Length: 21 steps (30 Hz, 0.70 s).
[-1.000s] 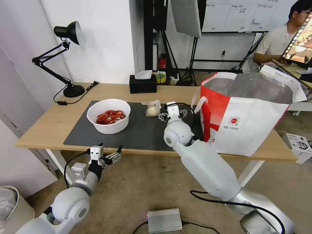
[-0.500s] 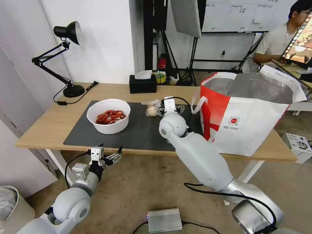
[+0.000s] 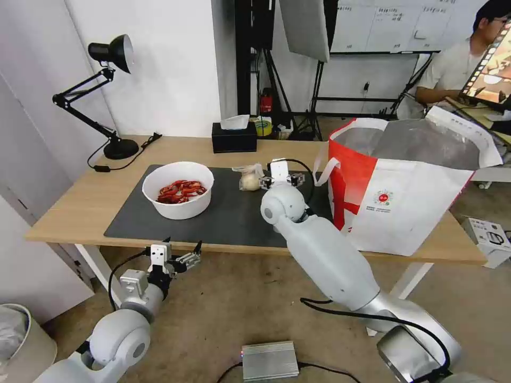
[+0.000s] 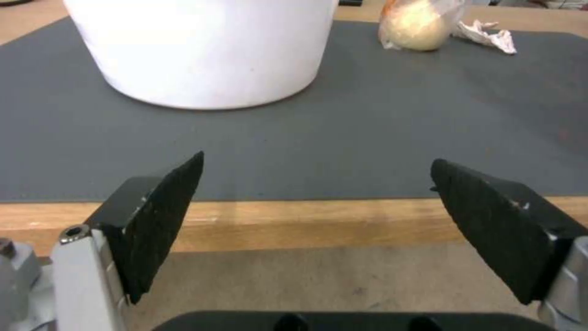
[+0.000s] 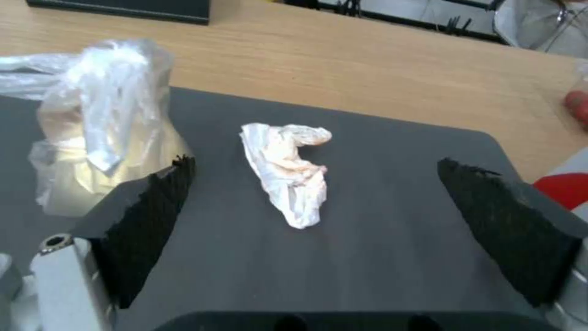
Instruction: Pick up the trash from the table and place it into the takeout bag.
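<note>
**Right end effector over the mat's far right part, tissue between spread fingers**

Over the dark grey mat (image 3: 223,213), right end effector (image 5: 315,202) hovers low with fingers spread wide; crumpled white tissue (image 5: 291,170) lies on the mat between the two black pads, touching neither; small knotted clear bag (image 5: 104,133) with a pale round lump inside sits just beside one pad (image 5: 147,225); in the head view the right end effector (image 3: 281,180) is between the knotted bag (image 3: 249,180) and the takeout bag (image 3: 410,186); takeout bag stands upright on the right end of the surface (image 3: 85,197), mouth open, silver lining showing, small red logo facing the robot; white bowl of red crayfish shells (image 3: 179,189) sits on the left part of the mat, well apart from the right arm; left end effector (image 3: 178,255) hovers just in front of the near edge of the surface, off the mat, fingers spread, holding nothing; left wrist view looks past its pads (image 4: 156,220) at the bowl's white wall (image 4: 208,50), the knotted bag (image 4: 416,25) and the tissue (image 4: 487,37) farther off; black tissue box (image 3: 234,135) at the far edge; black desk lamp (image 3: 101,90) at the far left corner.
</note>
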Available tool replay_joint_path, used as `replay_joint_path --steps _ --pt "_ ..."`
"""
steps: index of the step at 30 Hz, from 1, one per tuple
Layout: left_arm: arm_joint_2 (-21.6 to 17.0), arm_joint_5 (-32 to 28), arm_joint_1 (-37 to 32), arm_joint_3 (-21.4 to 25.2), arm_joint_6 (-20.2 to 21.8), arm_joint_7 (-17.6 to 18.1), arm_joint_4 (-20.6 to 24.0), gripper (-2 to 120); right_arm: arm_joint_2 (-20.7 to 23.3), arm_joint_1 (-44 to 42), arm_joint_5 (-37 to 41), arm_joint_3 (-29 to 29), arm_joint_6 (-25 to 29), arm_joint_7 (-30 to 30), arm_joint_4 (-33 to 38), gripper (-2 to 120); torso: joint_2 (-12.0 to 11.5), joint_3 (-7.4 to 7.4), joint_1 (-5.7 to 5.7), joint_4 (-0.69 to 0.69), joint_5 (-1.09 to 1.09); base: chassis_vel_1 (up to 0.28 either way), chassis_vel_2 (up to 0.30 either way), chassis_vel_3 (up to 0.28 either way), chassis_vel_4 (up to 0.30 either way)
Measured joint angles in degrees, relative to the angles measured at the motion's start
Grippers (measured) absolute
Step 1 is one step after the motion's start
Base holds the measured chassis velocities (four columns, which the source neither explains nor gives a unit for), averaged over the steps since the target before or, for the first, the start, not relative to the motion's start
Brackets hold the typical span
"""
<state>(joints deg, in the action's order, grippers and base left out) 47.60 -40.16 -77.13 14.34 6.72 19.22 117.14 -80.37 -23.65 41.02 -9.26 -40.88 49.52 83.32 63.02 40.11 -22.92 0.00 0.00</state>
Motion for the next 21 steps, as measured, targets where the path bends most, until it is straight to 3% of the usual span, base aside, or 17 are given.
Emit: replay_joint_path --steps 21 --pt "0.95 0.85 -0.59 -0.34 -1.28 -0.44 -0.38 100 -3.35 0.65 1.41 2.43 1.50 2.57 -6.45 100 0.00 0.00 0.00 0.00 0.00 0.000 0.000 0.000 0.000"
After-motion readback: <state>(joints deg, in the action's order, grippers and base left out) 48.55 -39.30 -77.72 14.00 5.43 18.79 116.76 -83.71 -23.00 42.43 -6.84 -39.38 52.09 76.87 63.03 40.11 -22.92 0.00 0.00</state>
